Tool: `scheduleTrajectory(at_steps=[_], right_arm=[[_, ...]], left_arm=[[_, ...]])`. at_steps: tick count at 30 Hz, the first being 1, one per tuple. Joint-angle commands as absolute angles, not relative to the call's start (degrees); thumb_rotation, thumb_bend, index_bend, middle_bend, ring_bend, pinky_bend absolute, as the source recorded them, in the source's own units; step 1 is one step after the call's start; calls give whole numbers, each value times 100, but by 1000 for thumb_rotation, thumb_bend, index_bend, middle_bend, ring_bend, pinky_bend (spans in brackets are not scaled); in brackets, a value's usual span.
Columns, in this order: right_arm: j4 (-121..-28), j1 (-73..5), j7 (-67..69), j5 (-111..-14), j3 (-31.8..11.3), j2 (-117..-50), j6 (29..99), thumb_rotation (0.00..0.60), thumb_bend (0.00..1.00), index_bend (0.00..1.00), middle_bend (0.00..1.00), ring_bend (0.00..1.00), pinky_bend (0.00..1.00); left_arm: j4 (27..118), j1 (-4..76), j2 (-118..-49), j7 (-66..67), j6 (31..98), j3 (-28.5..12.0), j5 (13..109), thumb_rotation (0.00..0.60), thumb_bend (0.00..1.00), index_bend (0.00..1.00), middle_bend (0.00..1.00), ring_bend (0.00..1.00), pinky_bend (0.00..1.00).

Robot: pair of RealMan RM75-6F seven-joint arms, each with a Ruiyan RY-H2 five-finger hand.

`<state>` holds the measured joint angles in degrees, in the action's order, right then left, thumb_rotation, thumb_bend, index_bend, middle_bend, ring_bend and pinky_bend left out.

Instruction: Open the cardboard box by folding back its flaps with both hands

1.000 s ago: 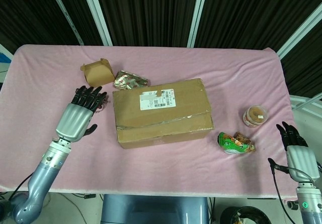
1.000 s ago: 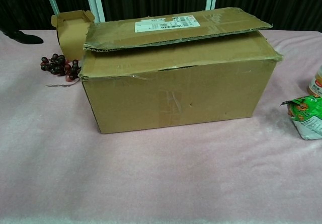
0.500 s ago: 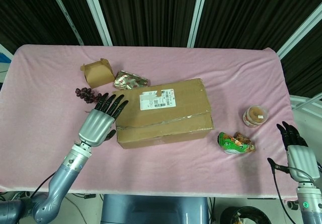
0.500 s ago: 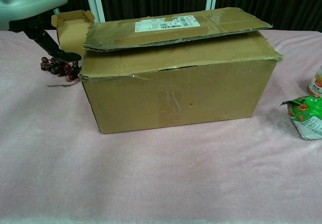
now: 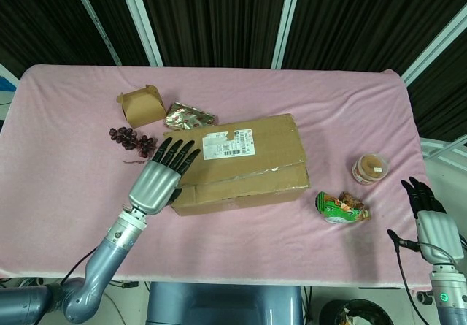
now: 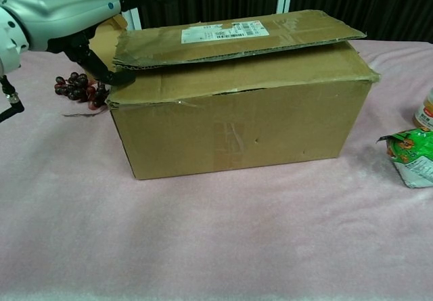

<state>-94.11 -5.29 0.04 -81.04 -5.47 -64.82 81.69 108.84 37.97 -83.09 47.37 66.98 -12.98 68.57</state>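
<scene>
Head view: brown rectangular cardboard box (image 5: 237, 163) mid-worktop, on pink cloth-covered worktop (image 5: 66, 150). Left robot hand (image 5: 162, 177) over box's left end, fingers spread, holding nothing. Right robot hand (image 5: 430, 214) at worktop's right edge, well apart from box, fingers extended, empty. Dark grape bunch (image 5: 131, 139) near left of box; green snack packet (image 5: 340, 208) near its right front corner.

Chest view: top flap (image 6: 237, 36) slightly raised, edge overhanging. Left robot hand (image 6: 64, 7) above box's left corner, thumb near flap edge; contact unclear.
</scene>
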Motion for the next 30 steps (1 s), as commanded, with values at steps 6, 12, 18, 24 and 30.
scheduleTrajectory(at_steps=[6,12,18,24,30], right_arm=[[-9446,-525,51,-8054,-555,-6458,8140,600,234,0,0,0,225],[-9488,-522,100,-7992,-561,-6429,8098,600,234,0,0,0,225],[-9523,-525,152,-7958,-563,-6402,8059,600,233,0,0,0,225],[-9562,-521,179,-7923,-563,-6380,8035,600,234,0,0,0,225],[-9594,-529,208,-7862,-565,-6366,7974,600,234,0,0,0,225]], left_arm=[[10579,4057,-8454,4960,6739,-1477,6790,600,404,0,0,0,0],[10291,4319,-8373,5117,6870,-1759,7078,600,418,0,0,0,0],[9976,4576,-8116,5125,6913,-2186,7143,600,418,0,0,0,0],[9240,4888,-7941,5155,6784,-2464,7123,600,417,0,0,0,0],[8490,5171,-7990,5162,6537,-2532,6903,600,418,0,0,0,0]])
